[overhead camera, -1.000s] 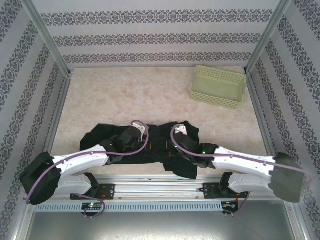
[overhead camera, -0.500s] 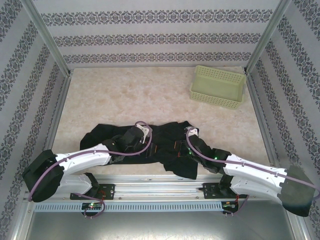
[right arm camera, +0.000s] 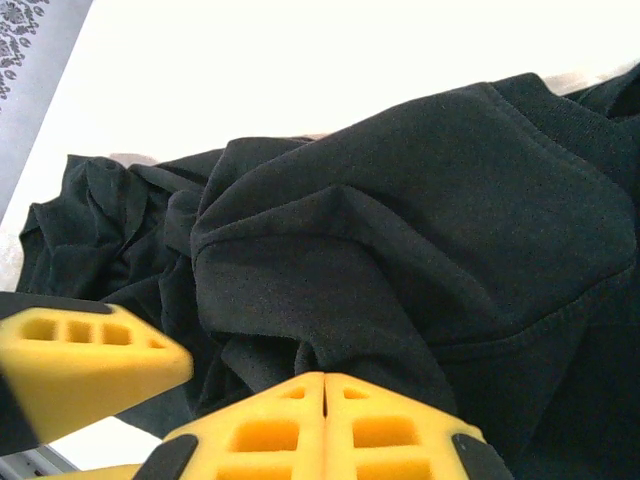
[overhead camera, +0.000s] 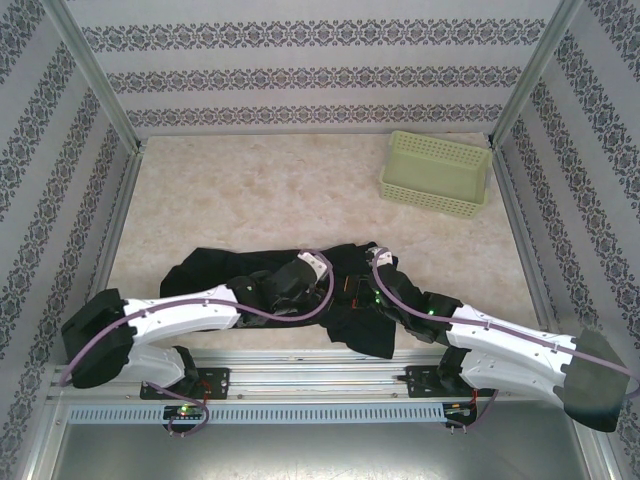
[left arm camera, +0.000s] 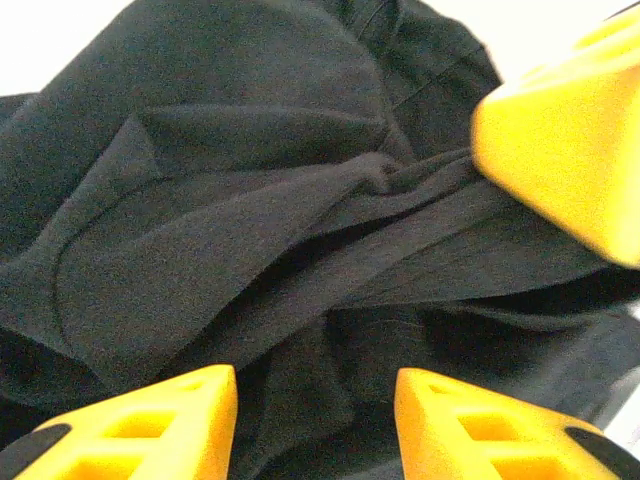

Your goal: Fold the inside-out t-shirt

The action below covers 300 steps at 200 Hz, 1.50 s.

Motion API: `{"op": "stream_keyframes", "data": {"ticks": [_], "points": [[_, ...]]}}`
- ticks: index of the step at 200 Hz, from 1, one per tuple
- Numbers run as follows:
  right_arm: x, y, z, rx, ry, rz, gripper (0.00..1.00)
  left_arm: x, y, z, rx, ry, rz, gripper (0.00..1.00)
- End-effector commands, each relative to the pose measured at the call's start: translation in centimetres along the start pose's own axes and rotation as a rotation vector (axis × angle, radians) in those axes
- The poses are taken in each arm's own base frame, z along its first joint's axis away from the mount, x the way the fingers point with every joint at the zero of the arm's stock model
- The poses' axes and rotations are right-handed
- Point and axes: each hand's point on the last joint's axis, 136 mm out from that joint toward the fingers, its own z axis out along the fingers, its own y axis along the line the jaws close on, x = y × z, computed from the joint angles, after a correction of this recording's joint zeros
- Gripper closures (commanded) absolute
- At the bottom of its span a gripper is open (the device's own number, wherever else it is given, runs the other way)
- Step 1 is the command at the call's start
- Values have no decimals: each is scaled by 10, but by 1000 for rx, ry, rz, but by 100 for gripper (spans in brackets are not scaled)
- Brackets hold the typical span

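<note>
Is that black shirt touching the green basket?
Apart. The top view shows a wide stretch of bare table between the t-shirt and the basket.

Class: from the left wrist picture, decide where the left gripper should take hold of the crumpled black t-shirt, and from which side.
Grip the raised ridge of cloth running across the middle of the black t-shirt. It stands proud of the flatter cloth, so the open left gripper could probably straddle it, coming down from above, one finger each side.

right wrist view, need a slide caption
Right gripper shut above the crumpled black t-shirt.
</note>
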Motion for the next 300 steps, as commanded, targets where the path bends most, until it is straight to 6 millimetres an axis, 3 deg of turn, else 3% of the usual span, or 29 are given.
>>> {"op": "stream_keyframes", "data": {"ticks": [1,20,45,68,105,130,157,214,262,300], "points": [[-8,9,-3,-28,-15,-4,100,-1,6,9,-53,20,18,56],[-7,8,-3,-22,-16,-7,100,3,3,18,-47,49,14,61],[-7,2,-3,0,-25,-3,100,5,3,19,-44,50,10,81],[-7,-11,-4,65,-32,5,100,0,11,7,-66,-5,-5,100],[-6,-49,-4,186,-16,75,100,-16,6,-43,61,-244,-44,100],[-7,-54,-3,179,-8,103,100,-17,-5,-60,166,-317,-43,100],[-12,-49,-8,180,-1,72,91,-16,-12,-58,206,-317,-37,100],[0,-47,-26,202,79,51,47,-19,-22,-44,236,-288,-40,100],[27,-55,-36,261,113,209,37,-19,-26,-39,248,-270,-37,100],[29,-31,-19,182,100,281,37,-17,-30,-38,260,-265,-30,100]]}}
